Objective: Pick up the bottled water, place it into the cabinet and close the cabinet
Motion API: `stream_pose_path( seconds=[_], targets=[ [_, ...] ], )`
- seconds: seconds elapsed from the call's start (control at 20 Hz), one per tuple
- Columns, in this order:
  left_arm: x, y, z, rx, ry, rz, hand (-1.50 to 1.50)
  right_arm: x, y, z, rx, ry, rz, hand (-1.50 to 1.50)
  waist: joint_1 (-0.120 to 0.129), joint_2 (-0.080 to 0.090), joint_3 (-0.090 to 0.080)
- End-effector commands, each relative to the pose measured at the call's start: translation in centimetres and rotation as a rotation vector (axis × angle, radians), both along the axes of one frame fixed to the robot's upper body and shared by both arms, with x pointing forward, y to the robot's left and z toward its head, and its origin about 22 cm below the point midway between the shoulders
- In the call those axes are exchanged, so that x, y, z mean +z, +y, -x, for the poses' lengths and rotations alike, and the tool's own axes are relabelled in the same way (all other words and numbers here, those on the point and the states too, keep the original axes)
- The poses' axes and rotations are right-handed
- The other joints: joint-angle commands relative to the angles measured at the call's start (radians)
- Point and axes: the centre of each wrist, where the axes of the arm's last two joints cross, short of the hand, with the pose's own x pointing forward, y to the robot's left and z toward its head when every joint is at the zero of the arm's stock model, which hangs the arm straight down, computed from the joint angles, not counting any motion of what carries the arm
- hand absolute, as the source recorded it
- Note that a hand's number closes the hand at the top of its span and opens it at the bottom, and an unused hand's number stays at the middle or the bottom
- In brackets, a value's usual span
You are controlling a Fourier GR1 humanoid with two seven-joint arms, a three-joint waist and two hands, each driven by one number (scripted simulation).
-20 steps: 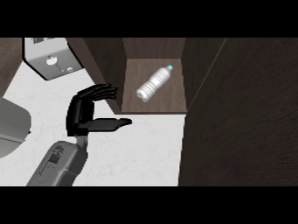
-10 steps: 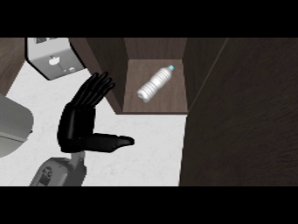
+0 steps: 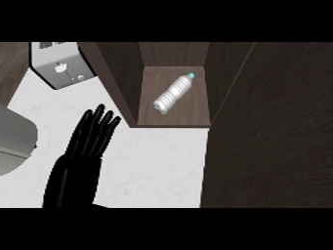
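Bottled water [image 3: 175, 93] lies on its side on the open cabinet [image 3: 126, 83] floor, near 12 o'clock, cap toward 1 o'clock, touching nothing else. Left robot hand [image 3: 81, 154] at 7 o'clock over the white counter [image 3: 161, 161]: fingers straight, side by side, tips pointing to 1 o'clock, holding nothing, well apart from the bottle. Dark cabinet door [image 3: 284, 127] fills 3 o'clock. Grey appliance [image 3: 62, 69] at 11 o'clock.
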Motion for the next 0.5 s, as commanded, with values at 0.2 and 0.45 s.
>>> stream_pose_path(
  seconds=[0.2, 0.45],
  targets=[
    [0.8, 3.1, 4.6, 0.03, -0.02, 0.032, -1.5, 1.5, 0.3, 1.2, 0.263, 0.014, 0.172, 1.5, 0.012, -0.002, -0.002],
    [1.0, 5.8, 6.4, 0.09, -0.041, 0.029, -1.5, 2.9, 2.2, 1.7, 0.374, -0.009, 0.184, 1.5, 0.017, -0.001, -0.002]
  ],
)
